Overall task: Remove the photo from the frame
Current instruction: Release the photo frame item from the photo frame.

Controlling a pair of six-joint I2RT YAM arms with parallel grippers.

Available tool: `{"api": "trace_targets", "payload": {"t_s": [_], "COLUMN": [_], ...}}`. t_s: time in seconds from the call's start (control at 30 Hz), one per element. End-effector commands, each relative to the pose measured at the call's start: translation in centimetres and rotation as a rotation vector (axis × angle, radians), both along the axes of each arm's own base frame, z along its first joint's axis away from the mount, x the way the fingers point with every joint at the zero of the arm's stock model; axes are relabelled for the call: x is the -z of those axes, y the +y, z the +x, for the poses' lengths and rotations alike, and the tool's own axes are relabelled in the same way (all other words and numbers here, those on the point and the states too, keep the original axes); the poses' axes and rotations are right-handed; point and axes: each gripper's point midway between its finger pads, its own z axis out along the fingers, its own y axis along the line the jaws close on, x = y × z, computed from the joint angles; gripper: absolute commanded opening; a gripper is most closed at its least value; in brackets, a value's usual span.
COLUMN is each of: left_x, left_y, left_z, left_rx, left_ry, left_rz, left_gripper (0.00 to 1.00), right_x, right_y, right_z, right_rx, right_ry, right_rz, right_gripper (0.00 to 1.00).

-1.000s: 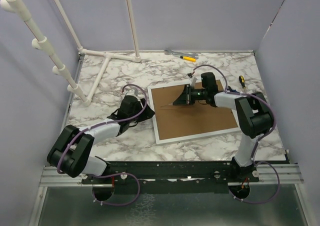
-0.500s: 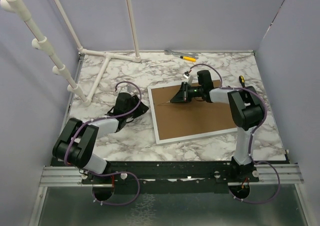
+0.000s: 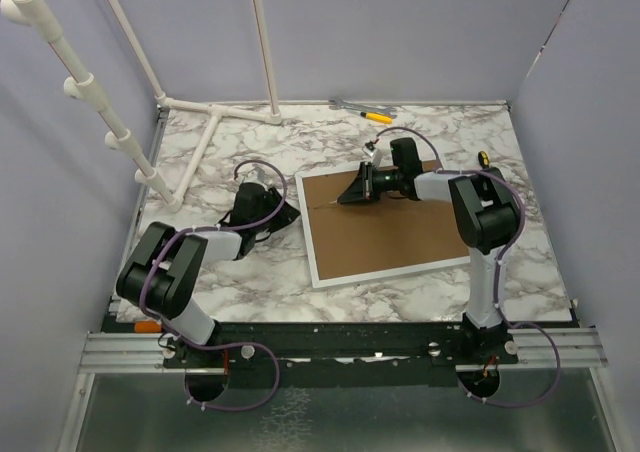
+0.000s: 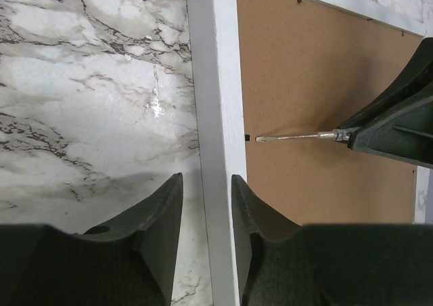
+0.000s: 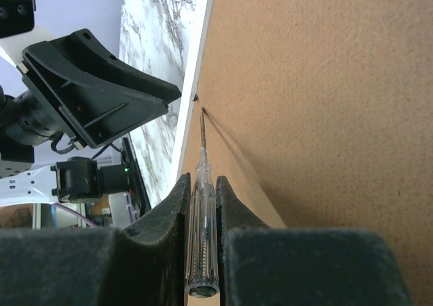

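Top external: frame point(image 3: 385, 234) face-down, brown back

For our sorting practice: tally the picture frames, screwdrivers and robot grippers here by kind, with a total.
White picture frame, brown fibreboard back up: 1
Screwdrivers: 3 (clear-handled screwdriver in right gripper, yellow-handled screwdriver at far edge, black-and-yellow screwdriver near right edge; unclear grey tool uncounted)
Black two-finger grippers: 2 (left gripper, right)
Total: 6

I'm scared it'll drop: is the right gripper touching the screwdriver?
Touching. The right wrist view shows the screwdriver squeezed inside the right gripper, with no gap at either finger.
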Motion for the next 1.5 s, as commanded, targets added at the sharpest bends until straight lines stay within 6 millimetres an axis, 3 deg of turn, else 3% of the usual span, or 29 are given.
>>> {"api": "trace_targets", "payload": {"t_s": [0.0,0.43,0.77,0.93,1.47], "left_x": [-1.2,-0.7,-0.5,-0.2,0.7], "left_y": [-0.9,-1.4,-2.2,-2.5,-3.3], "left_z": [1.3,2.2,2.5,2.5,2.2], "left_rx": [0.031,0.043,0.076,0.093,0.133], "left_ry": [-0.047,-0.048,-0.040,-0.033,-0.006], "left_rz": [-0.040,-0.060,-0.086,-0.096,-0.117], "left_gripper": [0.35,0.25,0.24,0.14,0.11], "right_x": [0.9,1.4,1.9,1.9,1.9], "right_y": [0.3,1.3,1.7,1.9,2.9], "right_z": [-0.4,-0.4,-0.6,-0.5,-0.6], "right_rx": [-0.024,-0.040,-0.049,-0.049,-0.064], "right_ry": [0.054,0.076,0.093,0.094,0.104], "right_rz": [0.002,-0.006,-0.012,-0.010,0.001], "right_gripper": [0.01,0.01,0.01,0.01,0.01]}}
